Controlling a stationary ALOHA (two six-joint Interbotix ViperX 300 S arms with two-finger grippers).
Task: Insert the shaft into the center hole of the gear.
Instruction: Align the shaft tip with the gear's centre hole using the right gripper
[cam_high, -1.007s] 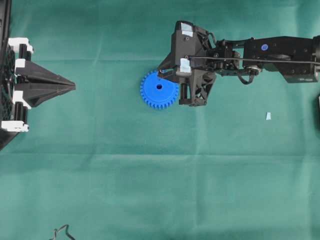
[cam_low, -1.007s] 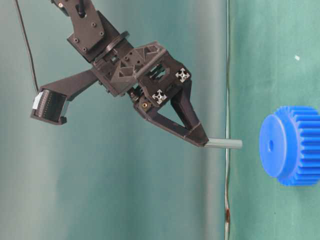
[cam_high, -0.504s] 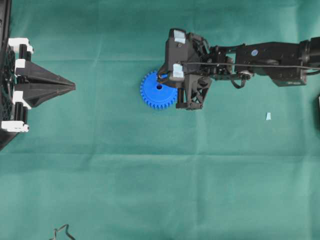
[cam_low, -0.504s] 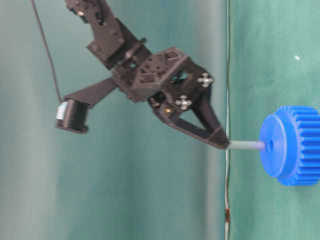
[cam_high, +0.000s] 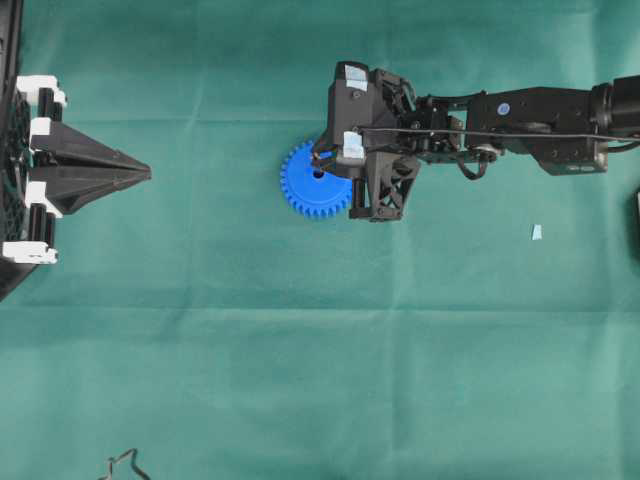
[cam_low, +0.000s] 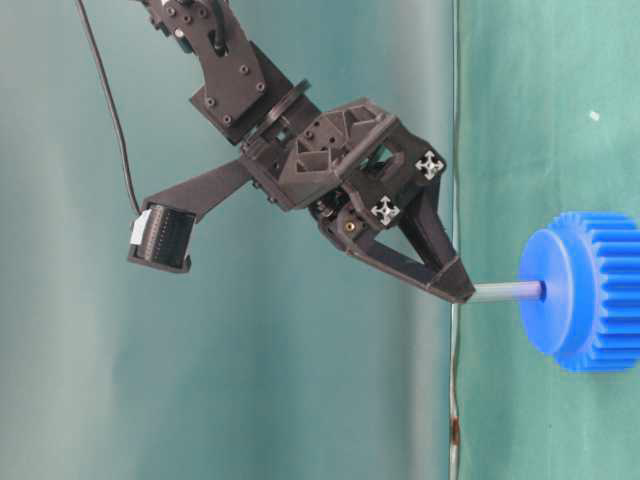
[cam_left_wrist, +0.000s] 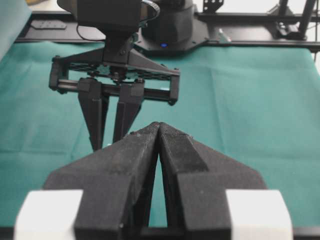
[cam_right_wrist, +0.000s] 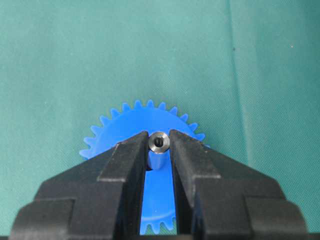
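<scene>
A table covered in green cloth (cam_high: 300, 350). A blue gear (cam_high: 305, 190) lies flat on it near the middle. A small pale scrap (cam_high: 537, 233) lies well apart to one side, and a dark cable end (cam_high: 125, 464) sits at the edge.

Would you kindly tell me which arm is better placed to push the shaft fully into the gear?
The right. Its gripper is shut on the shaft, whose tip already meets the center hole of the gear. The left gripper sits shut and empty at the left table edge.
</scene>
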